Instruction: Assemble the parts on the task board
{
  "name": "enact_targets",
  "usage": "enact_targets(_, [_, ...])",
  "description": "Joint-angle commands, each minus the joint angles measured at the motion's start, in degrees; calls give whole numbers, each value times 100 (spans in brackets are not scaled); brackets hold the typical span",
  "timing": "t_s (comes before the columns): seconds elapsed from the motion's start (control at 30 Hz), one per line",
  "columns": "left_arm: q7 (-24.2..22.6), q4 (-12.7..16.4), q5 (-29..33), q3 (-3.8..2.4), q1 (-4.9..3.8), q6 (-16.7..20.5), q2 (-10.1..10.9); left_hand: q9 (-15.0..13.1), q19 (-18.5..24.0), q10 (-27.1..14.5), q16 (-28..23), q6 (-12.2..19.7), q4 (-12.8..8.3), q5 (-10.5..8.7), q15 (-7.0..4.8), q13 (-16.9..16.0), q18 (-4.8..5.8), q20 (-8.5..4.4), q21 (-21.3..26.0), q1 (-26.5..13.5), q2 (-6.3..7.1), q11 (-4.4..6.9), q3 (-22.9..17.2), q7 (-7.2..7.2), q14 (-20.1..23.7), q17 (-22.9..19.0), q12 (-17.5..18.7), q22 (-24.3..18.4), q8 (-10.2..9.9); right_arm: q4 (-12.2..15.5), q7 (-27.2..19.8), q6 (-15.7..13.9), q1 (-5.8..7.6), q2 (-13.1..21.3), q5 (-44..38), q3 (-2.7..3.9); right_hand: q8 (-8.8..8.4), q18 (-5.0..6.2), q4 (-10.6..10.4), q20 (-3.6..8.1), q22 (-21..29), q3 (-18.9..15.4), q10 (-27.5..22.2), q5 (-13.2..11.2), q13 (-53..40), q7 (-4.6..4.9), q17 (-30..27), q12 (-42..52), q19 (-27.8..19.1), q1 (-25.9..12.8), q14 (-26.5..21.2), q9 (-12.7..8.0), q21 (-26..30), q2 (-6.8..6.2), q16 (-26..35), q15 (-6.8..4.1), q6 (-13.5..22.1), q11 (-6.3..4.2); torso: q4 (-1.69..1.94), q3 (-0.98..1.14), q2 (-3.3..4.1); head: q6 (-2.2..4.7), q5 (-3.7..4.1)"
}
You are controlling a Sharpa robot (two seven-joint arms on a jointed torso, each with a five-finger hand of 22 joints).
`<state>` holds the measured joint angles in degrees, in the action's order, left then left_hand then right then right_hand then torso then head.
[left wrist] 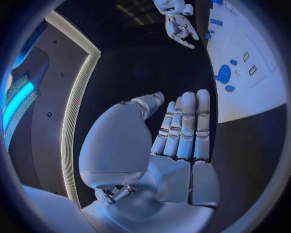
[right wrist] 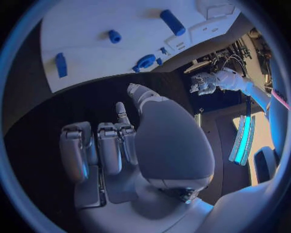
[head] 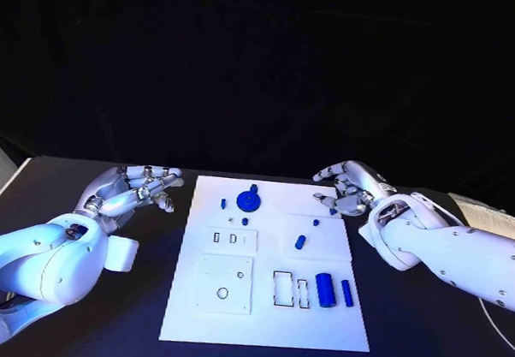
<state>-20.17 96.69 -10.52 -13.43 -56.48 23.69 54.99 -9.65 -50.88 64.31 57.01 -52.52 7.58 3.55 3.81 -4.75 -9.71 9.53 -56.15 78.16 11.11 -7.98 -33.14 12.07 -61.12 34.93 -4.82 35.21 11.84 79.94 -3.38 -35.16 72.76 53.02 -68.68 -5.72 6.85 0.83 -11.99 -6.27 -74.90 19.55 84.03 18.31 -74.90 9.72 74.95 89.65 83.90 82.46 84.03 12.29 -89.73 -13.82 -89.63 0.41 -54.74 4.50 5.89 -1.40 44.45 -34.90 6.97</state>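
**Both hands off the board, nothing held**

You have the task board [head: 263, 334] mid-table [head: 438, 352], blue parts [head: 250, 200] lying on it. Left hand [head: 139, 187] sits beside its left edge, fingers apart. Right hand [head: 349, 188] hovers at the far right corner, fingers seemingly curled, empty.

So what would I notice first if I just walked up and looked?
Probably the white task board in the middle of the black table, dotted with small blue parts, like the round blue part near its far edge. Then the two silver hands: the left hand and right hand hover beside the board, holding nothing.
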Motion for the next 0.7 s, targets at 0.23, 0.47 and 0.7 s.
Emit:
enact_targets(0.23, [-78, -128, 0, -6, 64, -121, -123, -7, 54, -43, 22, 44, -3, -8, 7, -9, -77, 0, -41, -61, 10, -13, -30, -4, 41, -10, 2, 14, 21, -668, -725, 967, -6, 229, 574, 1, -16, -83, 50, -29, -1510, -30, 533, -92, -1447, 19, 1505, -29, 610, 40, 597, -22, -27, -61, -37, 34, 11, 54, -3, 68, -62, -46, 34])
enact_targets(0.47, [-88, -198, 0, -6, 81, -127, -163, -7, 58, -43, 21, 43, -1, -9, 8, -9, -77, 0, -42, -64, 10, -13, -30, -3, 44, -11, 1, 15, 22, -863, -614, 1340, -30, 261, 611, -8, -38, -83, 25, -38, -1510, -88, 521, -218, -1435, 26, 1505, -40, 610, 0, 597, -35, -27, -75, -37, 44, 43, 64, 12, 84, -73, -80, 46])
enact_targets(0.7, [-86, -215, 0, -6, 85, -132, -172, -7, 58, -43, 21, 43, -1, -9, 8, -9, -77, 0, -42, -64, 10, -13, -30, -3, 44, -11, 1, 15, 22, -987, -552, 1500, -114, 210, 566, -15, -43, -83, 15, -40, -1510, -113, 526, -236, -1440, 28, 1505, -35, 610, -15, 597, -37, -27, -85, -37, 46, 51, 66, -11, 78, -70, -116, 42])
